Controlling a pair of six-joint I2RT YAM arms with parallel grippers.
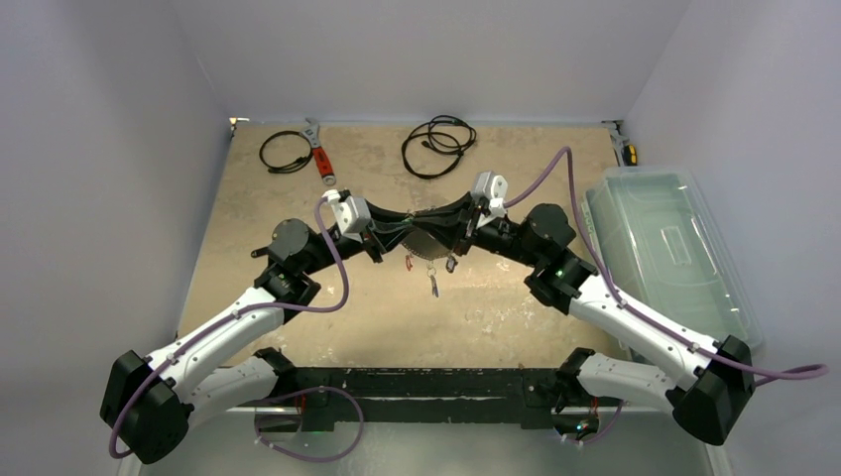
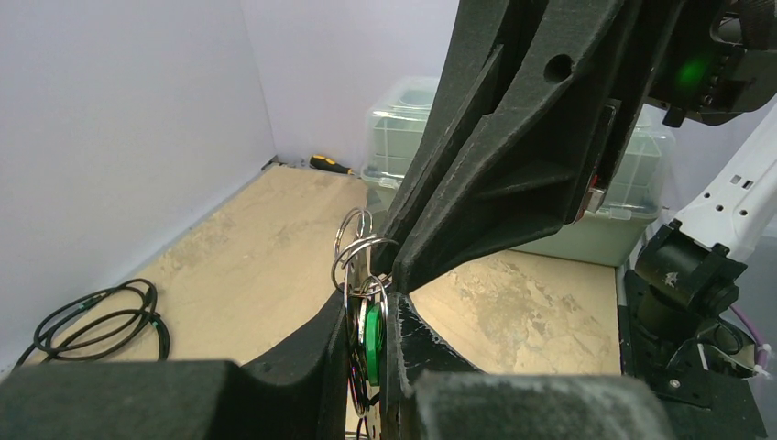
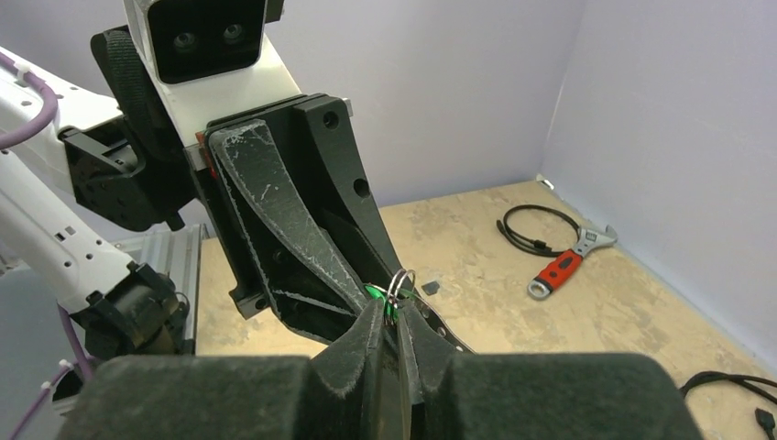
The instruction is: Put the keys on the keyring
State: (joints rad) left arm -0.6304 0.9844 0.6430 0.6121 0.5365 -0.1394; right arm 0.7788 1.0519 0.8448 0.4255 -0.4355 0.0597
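Both grippers meet above the middle of the table. The silvery keyring hangs between them, with small keys dangling under it. My left gripper is shut; in the left wrist view its fingers clamp the green-tagged keyring with small split rings poking up. My right gripper is shut; in the right wrist view its fingertips pinch a thin metal edge of the keyring beside the split rings and the green tag. The keys' blades are hidden in both wrist views.
A red-handled wrench and two black coiled cables lie at the far edge of the table. A clear plastic bin stands along the right side. A yellow-handled tool lies in the far right corner.
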